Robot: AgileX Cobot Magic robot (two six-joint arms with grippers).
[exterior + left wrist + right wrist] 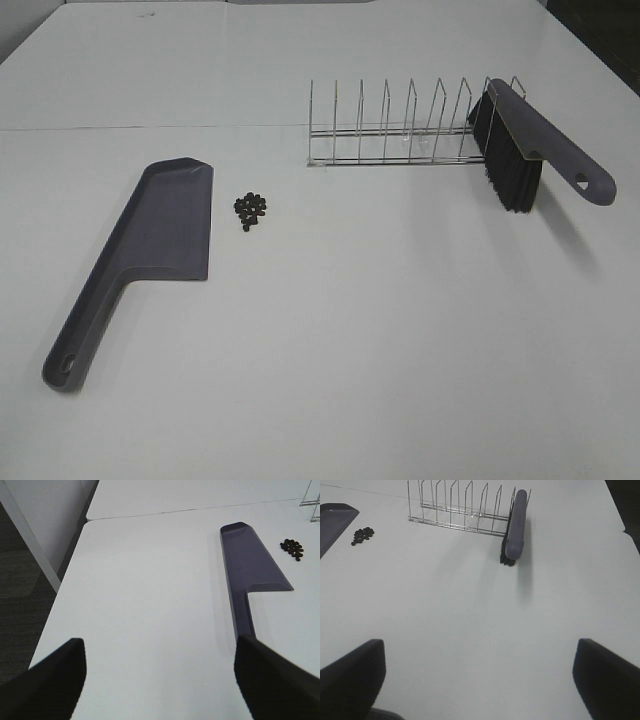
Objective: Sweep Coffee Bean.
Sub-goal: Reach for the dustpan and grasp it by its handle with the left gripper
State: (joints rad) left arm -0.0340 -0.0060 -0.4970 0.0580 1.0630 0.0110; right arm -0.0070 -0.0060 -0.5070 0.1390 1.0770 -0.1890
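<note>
A small pile of dark coffee beans lies on the white table just right of the grey-purple dustpan; the beans and dustpan also show in the left wrist view, and the beans in the right wrist view. A grey-purple brush with black bristles leans in the right end of a wire rack; it shows in the right wrist view too. Neither gripper shows in the exterior high view. My left gripper and right gripper are open and empty, well back from these things.
The dustpan's handle points toward the table's front left and has a hanging hole. The table's left edge drops to a dark floor. A seam crosses the table behind the dustpan.
</note>
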